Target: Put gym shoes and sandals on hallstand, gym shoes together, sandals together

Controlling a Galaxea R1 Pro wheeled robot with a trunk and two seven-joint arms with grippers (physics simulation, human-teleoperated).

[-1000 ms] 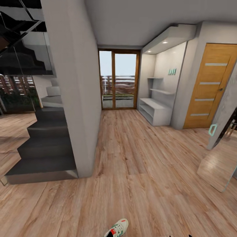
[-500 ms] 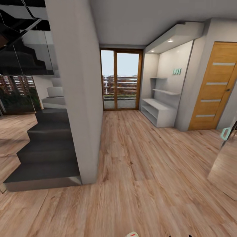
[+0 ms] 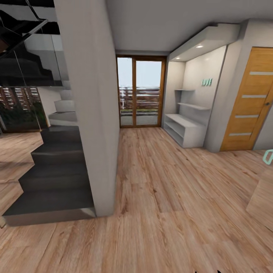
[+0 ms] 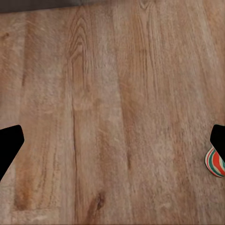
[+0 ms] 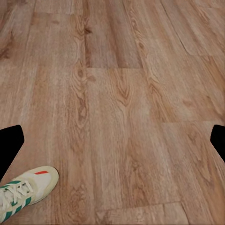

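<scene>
In the head view, the light-grey low hallstand (image 3: 185,132) is seen right of centre on the light brown wood-plank corridor floor (image 3: 159,197); the sneaker toe visible earlier has left the near edge as the camera advanced. In the left wrist view, the left pincer (image 4: 112,143) is spread and unladen, a red-green striped shoe end (image 4: 214,163) beside one finger. In the right wrist view, the right pincer (image 5: 112,143) is spread wide, an off-white lace-up gym shoe (image 5: 23,191) lying on the planks.

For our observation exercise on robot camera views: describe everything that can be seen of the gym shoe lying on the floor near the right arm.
The gym shoe is an off-white sneaker with green side stripes, white laces and a small red mark near its toe. It looks like leather or canvas. Only its front part shows in the right wrist view, the heel being cut off by the picture's edge. It lies sole-down and flat on the wood-grain corridor floor. Nothing but the floor touches it.
</scene>
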